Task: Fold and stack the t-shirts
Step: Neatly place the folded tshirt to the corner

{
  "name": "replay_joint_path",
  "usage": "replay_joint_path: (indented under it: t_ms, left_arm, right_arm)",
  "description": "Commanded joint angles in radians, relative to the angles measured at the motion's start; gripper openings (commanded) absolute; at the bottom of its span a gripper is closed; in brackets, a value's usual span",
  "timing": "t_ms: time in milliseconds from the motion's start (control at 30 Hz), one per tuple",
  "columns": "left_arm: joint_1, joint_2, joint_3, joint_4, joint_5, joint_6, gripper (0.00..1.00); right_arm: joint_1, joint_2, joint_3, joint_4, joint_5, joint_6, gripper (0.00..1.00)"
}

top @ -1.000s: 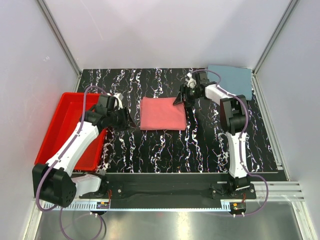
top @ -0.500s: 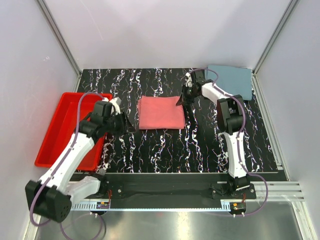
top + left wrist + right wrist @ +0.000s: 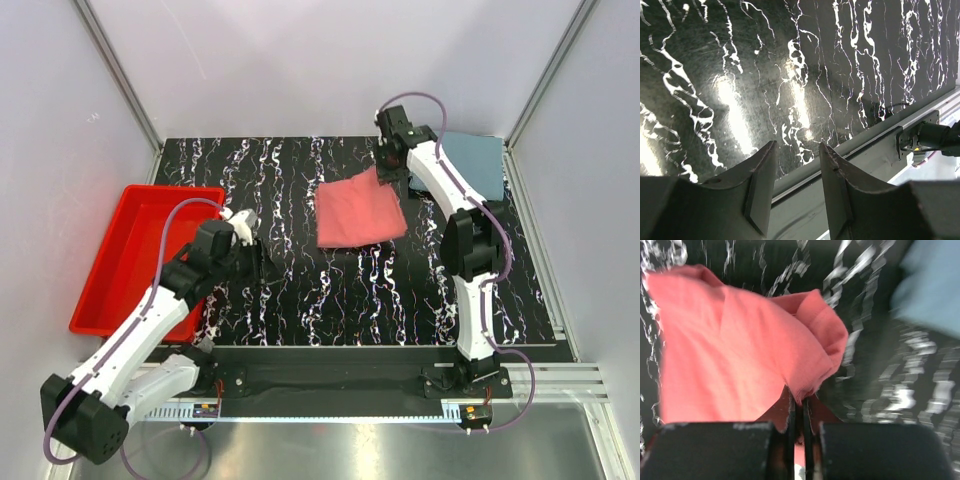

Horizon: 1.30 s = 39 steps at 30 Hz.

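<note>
Two t-shirts sit on the black, white-veined table (image 3: 300, 290): a folded salmon-pink shirt (image 3: 360, 213) near the middle, skewed and rumpled at the far corner, which the right gripper (image 3: 388, 165) pinches tight, and a flat grey-blue shirt (image 3: 475, 165) at the far right corner. The left gripper (image 3: 258, 262) hangs over bare table, fingers apart and empty, beside a red tray (image 3: 120, 260). Pale walls enclose the table.

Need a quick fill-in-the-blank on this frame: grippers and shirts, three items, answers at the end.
1. The right gripper pinches the edge of the pink shirt with its jaws ___.
2. The left gripper is open above the table and holds ___.
3. The grey-blue shirt lies flat in the table's far ___ corner.
Missing words: shut; nothing; right.
</note>
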State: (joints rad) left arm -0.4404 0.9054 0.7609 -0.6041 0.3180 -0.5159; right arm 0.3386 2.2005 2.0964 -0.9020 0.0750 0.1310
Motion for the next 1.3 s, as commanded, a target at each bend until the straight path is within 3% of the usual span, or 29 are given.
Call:
replay_joint_path:
  t_ms: [0, 200, 467, 700, 800, 1267]
  left_arm:
    - [-0.001, 0.035, 0.012, 0.121, 0.046, 0.011, 0.44]
    - [0.012, 0.130, 0.043, 0.089, 0.003, 0.079, 0.44]
    - [0.020, 0.268, 0.038, 0.200, 0.042, 0.068, 0.44]
    - [0.023, 0.319, 0.046, 0.245, 0.070, 0.048, 0.44]
    - [0.023, 0.334, 0.040, 0.248, 0.078, 0.056, 0.44]
    - [0.042, 0.452, 0.112, 0.227, 0.113, 0.096, 0.44]
  right_arm:
    - [0.002, -0.038, 0.192, -0.107, 0.204, -0.125, 0.00]
    - [-0.026, 0.005, 0.319, -0.112, 0.288, -0.278, 0.00]
    - [-0.067, -0.013, 0.315, -0.002, 0.362, -0.349, 0.00]
    - [-0.095, -0.006, 0.350, 0.107, 0.313, -0.453, 0.00]
    - [-0.119, 0.051, 0.456, 0.080, 0.304, -0.459, 0.00]
    - [-0.142, -0.005, 0.519, 0.043, 0.224, -0.444, 0.00]
